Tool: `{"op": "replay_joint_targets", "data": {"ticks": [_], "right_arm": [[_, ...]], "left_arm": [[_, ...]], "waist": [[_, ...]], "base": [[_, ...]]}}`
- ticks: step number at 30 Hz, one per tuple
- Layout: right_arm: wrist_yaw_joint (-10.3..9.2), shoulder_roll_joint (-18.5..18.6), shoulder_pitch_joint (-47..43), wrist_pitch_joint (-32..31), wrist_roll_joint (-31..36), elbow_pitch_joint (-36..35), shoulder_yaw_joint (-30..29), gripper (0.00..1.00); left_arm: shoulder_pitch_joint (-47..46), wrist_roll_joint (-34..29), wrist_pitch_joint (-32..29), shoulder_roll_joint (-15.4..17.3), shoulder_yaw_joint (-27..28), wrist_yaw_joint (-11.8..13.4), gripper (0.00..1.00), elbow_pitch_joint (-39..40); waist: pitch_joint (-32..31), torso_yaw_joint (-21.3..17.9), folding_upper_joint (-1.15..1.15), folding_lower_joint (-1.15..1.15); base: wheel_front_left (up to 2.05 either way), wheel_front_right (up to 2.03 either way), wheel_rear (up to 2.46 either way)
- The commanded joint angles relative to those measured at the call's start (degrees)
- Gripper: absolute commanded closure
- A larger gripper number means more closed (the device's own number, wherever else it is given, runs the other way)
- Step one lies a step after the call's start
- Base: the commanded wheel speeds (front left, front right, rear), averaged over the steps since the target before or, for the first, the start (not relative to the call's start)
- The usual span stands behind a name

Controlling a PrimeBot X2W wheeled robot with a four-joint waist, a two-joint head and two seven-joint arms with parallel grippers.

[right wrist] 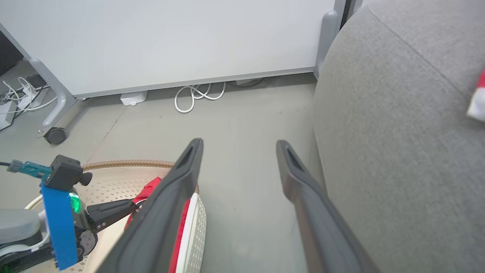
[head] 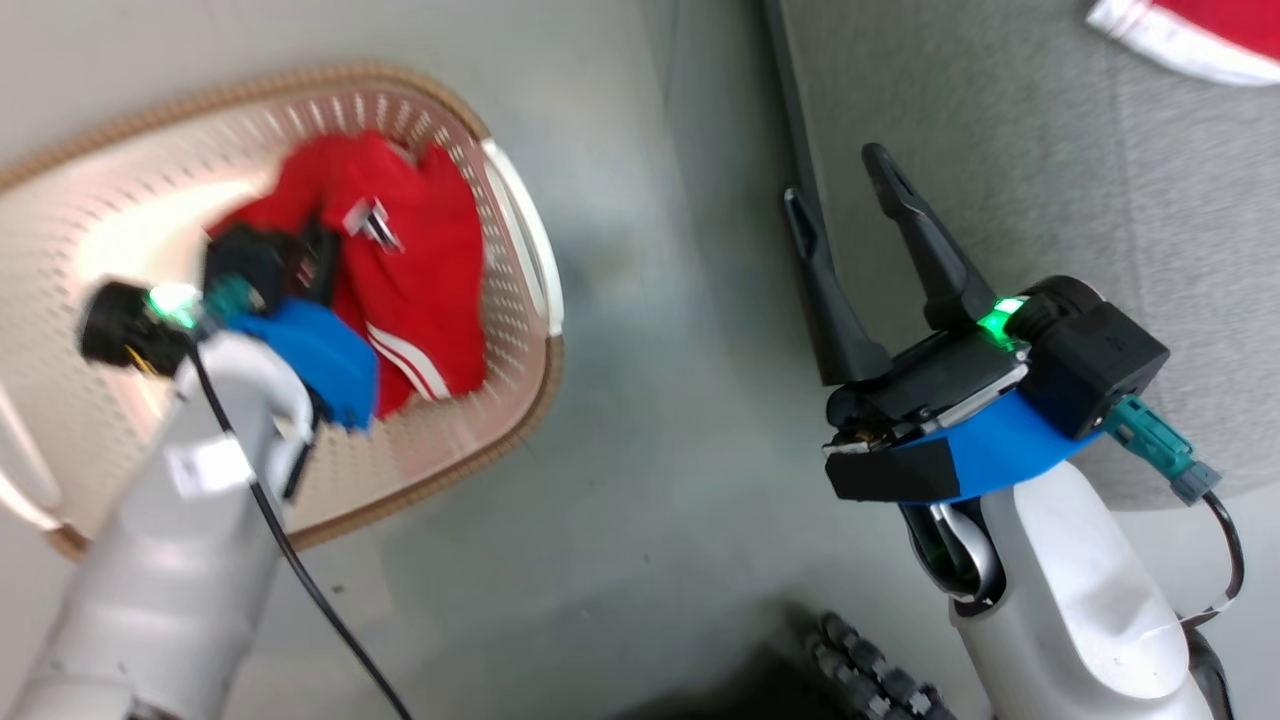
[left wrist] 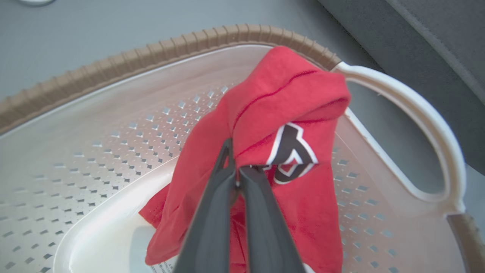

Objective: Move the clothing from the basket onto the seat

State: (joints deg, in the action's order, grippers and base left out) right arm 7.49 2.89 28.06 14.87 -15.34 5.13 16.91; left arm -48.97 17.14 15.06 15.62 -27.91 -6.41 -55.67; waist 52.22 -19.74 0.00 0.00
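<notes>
Inside the basket [left wrist: 113, 64] my left gripper [left wrist: 237, 159] is clamped on the red garment [left wrist: 288, 98]; the seat [head: 1050, 180] lies off the basket's right side, by my right gripper [head: 834, 172], jaws spread wide. Lift, then right, I reckon.

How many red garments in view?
2: first garment in the basket, pinched by the left end effector; second garment on the seat, cropped at frame edge. Others could hide beneath.

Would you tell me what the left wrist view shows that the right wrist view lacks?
Left wrist view adds: black-and-white lettering on the red garment, pinched in the shut left gripper. Right wrist view adds: the open right gripper, a wheeled white panel and a coiled cable. Both share: the basket, that garment, that gripper and the grey sofa.
</notes>
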Motion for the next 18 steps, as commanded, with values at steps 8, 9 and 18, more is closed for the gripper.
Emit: {"op": "replay_joint_targets", "data": {"ticks": [8,9,18], "right_arm": [[0.01,0.01,-2.83,-0.28,1.91,3.51,-1.84,0.0],[0.01,0.01,-3.28,-0.62,2.38,3.85,-2.0,0.0],[0.01,0.02,-9.56,-5.52,5.99,6.32,-4.74,0.0]], "left_arm": [[11.22,1.21,0.17,-3.21,0.41,-0.82,1.0,3.42],[12.25,1.38,0.17,-3.64,0.41,-0.9,1.0,3.89],[18.47,4.04,0.18,-8.03,-3.08,-1.23,1.0,7.36]], "waist": [[-17.86,5.17,0.0,0.0],[-19.38,5.68,0.0,0.0],[-33.89,11.96,0.0,0.0]], "base": [[0.0,0.0,0.0],[0.0,0.0,0.0],[0.0,0.0,0.0]]}}
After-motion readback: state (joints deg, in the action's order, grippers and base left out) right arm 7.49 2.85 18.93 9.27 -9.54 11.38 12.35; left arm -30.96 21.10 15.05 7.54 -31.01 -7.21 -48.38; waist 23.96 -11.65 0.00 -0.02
